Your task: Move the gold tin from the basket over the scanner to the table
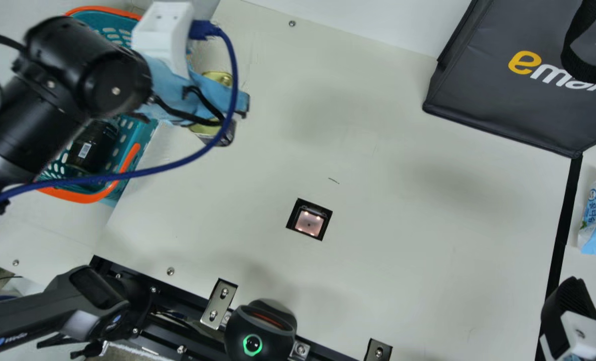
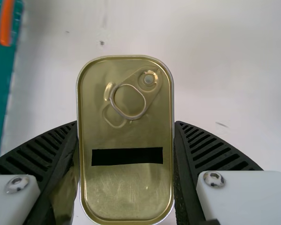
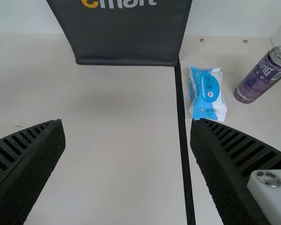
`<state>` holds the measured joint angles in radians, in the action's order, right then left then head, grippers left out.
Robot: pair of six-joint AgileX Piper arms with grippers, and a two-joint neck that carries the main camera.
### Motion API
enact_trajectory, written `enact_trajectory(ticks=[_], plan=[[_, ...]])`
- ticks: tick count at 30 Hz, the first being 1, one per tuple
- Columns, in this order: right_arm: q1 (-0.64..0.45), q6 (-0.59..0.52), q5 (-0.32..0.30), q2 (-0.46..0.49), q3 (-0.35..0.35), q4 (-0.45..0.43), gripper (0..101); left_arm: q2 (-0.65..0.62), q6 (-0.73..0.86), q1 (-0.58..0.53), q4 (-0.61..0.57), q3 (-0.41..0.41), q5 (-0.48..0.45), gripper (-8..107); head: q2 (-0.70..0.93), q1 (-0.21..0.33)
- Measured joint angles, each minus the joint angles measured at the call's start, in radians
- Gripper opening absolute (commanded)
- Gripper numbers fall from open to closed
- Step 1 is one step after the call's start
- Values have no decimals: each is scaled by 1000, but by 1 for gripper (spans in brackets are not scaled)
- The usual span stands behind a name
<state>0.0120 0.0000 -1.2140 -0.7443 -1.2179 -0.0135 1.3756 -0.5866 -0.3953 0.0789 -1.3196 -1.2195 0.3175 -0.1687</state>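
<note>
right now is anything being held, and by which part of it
The tin, by its two long sides, between the fingers of the left hand. The right hand is open, holding nothing.

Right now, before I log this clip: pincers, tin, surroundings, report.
Left pincer clamped on gold tin. Right pincer open. Tin outside basket, not over scanner.

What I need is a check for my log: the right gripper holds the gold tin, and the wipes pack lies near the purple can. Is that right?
Not quite: the left wrist view shows the left gripper holding the gold tin. The wipes pack does lie near the purple can.
</note>
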Motion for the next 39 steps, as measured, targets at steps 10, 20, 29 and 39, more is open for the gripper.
enact_trajectory(ticks=[10, 20, 29, 39], plan=[[0, 0, -2, 0, 0, 0, 95, 41, -134, -193, 25, 2, 0, -8, 2, 0], [0, 0, -2, 0, 0, 0, 95, 61, -239, -332, 57, 8, 0, -8, 2, 2], [0, 0, -2, 0, 0, 0, 95, 95, -329, -433, 81, 76, 65, -8, 2, 0], [0, 0, -2, 0, 0, 0, 95, 152, -422, -499, 100, 139, 159, -8, 0, 0]])
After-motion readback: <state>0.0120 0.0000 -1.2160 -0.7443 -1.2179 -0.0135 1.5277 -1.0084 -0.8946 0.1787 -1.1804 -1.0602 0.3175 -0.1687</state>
